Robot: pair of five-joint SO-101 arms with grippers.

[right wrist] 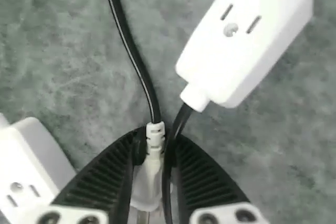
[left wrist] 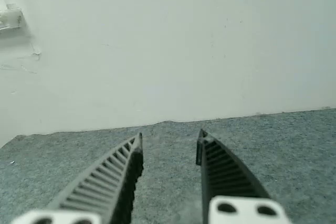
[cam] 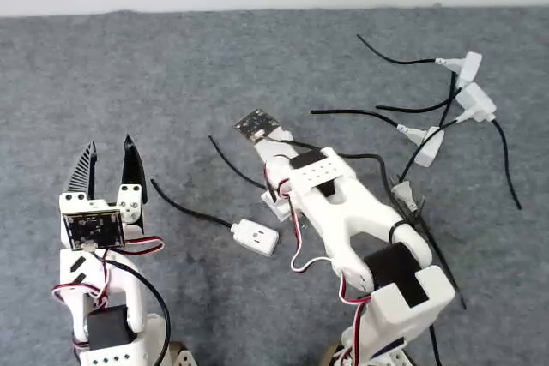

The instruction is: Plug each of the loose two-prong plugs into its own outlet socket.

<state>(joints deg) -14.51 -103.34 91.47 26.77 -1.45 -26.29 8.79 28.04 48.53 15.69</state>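
My right gripper [right wrist: 154, 136] is shut on a white two-prong plug [right wrist: 151, 179], whose black cord [right wrist: 128, 40] runs away over the carpet. A white outlet socket [right wrist: 247, 40] lies face up just beyond the fingertips, its own black cord passing beside the held plug. A second socket [right wrist: 21, 182] sits close beside the gripper. In the high view the right arm [cam: 334, 195] leans over the table's middle, with a socket [cam: 256, 236] next to it. A loose plug [cam: 403, 196] lies right of that arm. My left gripper [cam: 110, 145] stands open and holds nothing, its fingers [left wrist: 123, 174] pointing at the back wall.
At the back right lie several white plug-and-socket pairs [cam: 467, 66] [cam: 476, 102] [cam: 429, 139] with black cords trailing across the grey carpet [cam: 171, 75]. Cords also cross under the right arm. The carpet at the far left is bare.
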